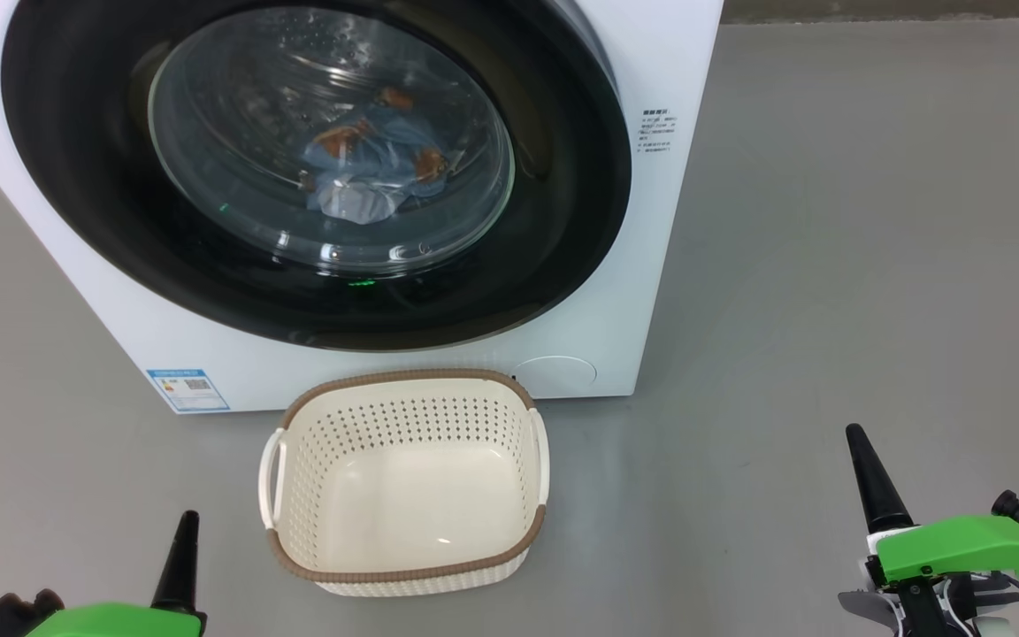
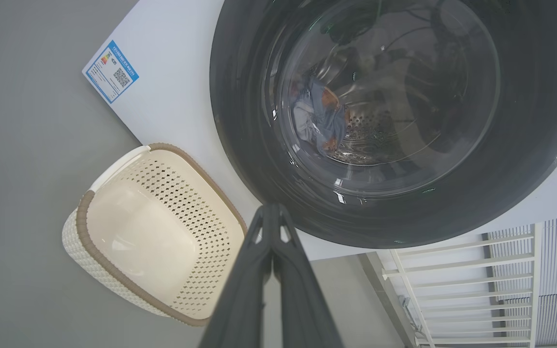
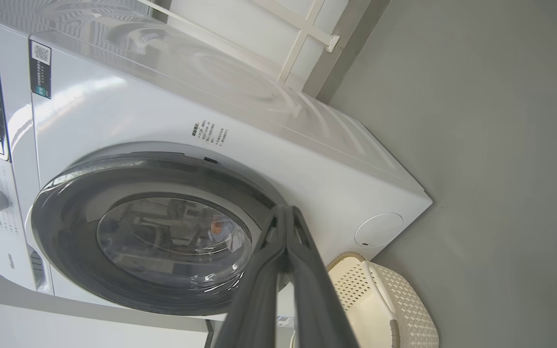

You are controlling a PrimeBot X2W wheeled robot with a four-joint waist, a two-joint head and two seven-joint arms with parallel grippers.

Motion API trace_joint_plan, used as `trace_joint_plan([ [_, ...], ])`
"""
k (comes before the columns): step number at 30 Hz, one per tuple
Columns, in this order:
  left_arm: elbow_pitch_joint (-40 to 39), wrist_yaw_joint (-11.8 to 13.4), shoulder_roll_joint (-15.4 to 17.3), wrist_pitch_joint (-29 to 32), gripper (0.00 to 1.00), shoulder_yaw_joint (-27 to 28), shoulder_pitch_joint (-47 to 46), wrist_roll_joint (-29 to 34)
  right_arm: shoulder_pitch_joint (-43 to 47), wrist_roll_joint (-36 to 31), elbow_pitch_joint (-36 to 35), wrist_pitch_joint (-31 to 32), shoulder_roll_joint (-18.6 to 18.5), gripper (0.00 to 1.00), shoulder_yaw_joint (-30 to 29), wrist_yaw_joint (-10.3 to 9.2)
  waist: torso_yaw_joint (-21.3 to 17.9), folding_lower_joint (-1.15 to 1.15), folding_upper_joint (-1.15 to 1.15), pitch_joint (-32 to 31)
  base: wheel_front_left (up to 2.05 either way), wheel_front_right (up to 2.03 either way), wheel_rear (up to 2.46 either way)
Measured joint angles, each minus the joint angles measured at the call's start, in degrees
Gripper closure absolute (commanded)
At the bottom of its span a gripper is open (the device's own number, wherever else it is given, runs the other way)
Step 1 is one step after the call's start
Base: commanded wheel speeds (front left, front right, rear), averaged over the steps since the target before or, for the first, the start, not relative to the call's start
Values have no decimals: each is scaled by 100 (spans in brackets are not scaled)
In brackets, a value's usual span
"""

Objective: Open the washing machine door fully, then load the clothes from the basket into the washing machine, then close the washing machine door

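Your left gripper (image 2: 272,209) and right gripper (image 3: 285,210) had their dark fingers pressed together. The round black-rimmed glass door (image 1: 563,221) was closed on the big white washing machine (image 1: 660,292), light blue printed clothes (image 1: 368,159) lay behind its glass, and the oval cream plastic basket (image 1: 403,573) stood nearer you.
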Motion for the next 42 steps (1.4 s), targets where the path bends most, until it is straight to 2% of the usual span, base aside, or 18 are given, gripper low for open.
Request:
trace_joint_plan([
  [42, -107, 0, -91, 667, 100, 183, -29, -2376, 358, 2303, -469, 656, 105, 100, -315, 0, 163, 0, 0, -281, 0, 0, 0],
])
